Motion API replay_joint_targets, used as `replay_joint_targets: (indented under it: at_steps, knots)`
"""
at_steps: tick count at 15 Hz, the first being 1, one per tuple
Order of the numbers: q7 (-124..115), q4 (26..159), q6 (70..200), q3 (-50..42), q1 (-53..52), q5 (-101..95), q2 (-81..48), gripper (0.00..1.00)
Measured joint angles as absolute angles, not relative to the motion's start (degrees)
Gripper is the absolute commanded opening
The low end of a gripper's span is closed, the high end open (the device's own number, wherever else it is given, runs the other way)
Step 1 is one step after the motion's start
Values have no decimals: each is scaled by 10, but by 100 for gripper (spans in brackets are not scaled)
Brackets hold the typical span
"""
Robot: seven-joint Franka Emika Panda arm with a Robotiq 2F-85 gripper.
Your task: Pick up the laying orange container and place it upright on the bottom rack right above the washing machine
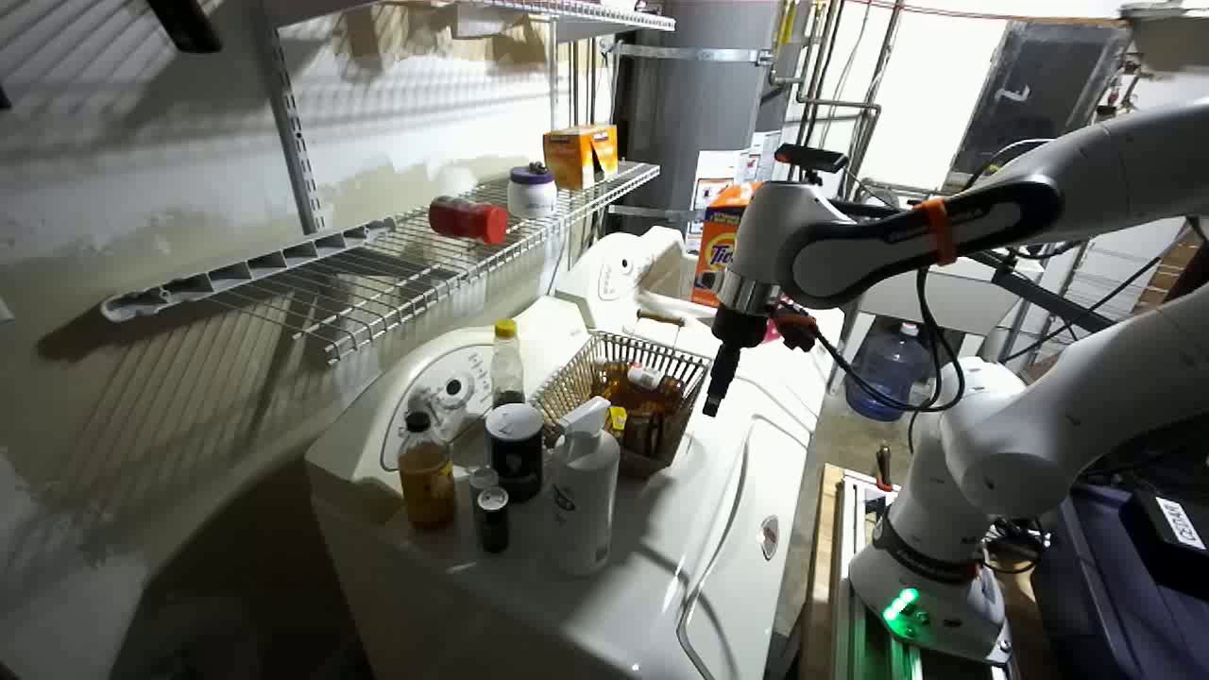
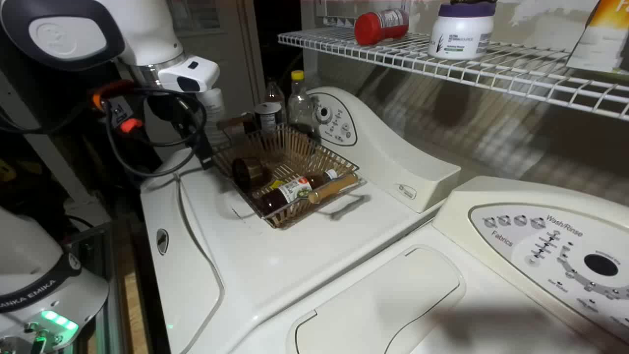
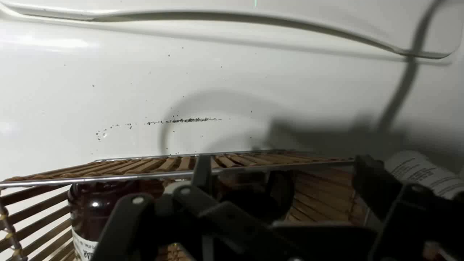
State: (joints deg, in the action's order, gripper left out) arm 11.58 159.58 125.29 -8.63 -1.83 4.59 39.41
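the rack (image 2: pixel 516 82) is white wire, thin parallel rods turned down into a front lip, along the upper right of the frame in an exterior view. the washer (image 2: pixel 373 295), lower right there, is smooth and glossy, with a rounded lid and a curved panel. beside it a second white machine (image 2: pixel 295 255) bears a basket (image 2: pixel 319 156) of narrow brown slats on a shiny metal frame; a dark glass bottle (image 2: pixel 295 189) with a paper label lies tilted in it. dark grains (image 3: pixel 192 120) are strewn over the machine's top in the wrist view.

the container (image 2: pixel 381 28) lies on its side on the rack in both exterior views, near a squat white tub (image 2: pixel 459 37) with a purple lid. it is a small reddish cylinder with a broad red cap and a pale printed label around the body.

the gripper (image 3: pixel 284 165), black and jointed, hangs over the machine near the basket, well apart from the container; its two angular fingers stand spread, the basket's rim showing between them.
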Motion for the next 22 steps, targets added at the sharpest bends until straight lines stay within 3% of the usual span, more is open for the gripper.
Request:
replay_joint_targets:
  at_steps: [8,12,17,22]
  knots:
    - [116,1597,1254,-84,-18,45,391,100]
    - [127,1571,1272,-32,-25,12,392,100]
    - [119,1497,1275,54,-36,-72,382,100]
    - [120,1388,1318,83,-36,-165,324,100]
